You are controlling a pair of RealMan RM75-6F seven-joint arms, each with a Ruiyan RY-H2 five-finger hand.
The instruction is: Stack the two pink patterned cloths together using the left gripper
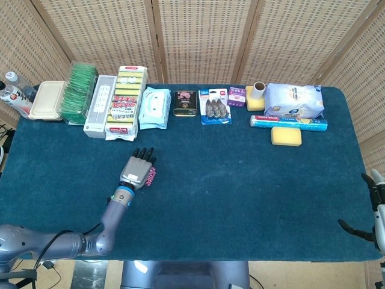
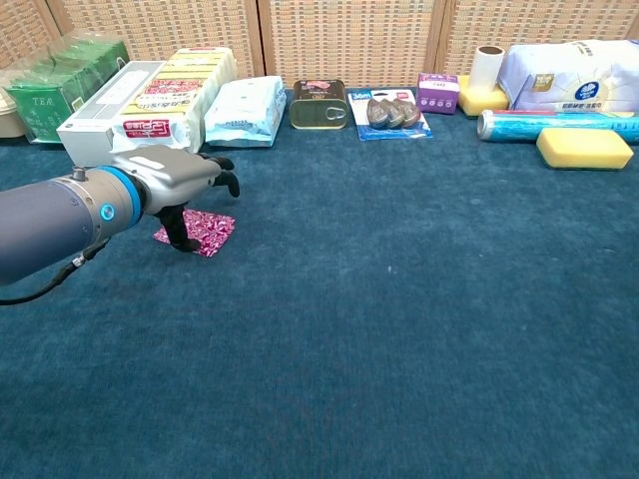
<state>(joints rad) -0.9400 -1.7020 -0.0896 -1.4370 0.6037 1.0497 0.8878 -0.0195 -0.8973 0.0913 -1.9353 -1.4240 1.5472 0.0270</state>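
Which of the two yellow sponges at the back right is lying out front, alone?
The flat yellow sponge, in front of the blue roll; the other sits behind, a paper roll standing on it.

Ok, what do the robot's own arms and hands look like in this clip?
The left arm is smooth matte grey with a bright blue ring at the wrist and a thin black cable trailing beneath it. Its left hand has a silver-grey back plate and black fingers. Of the right hand, only dark fingers and a pale grey part show at the head view's right edge.
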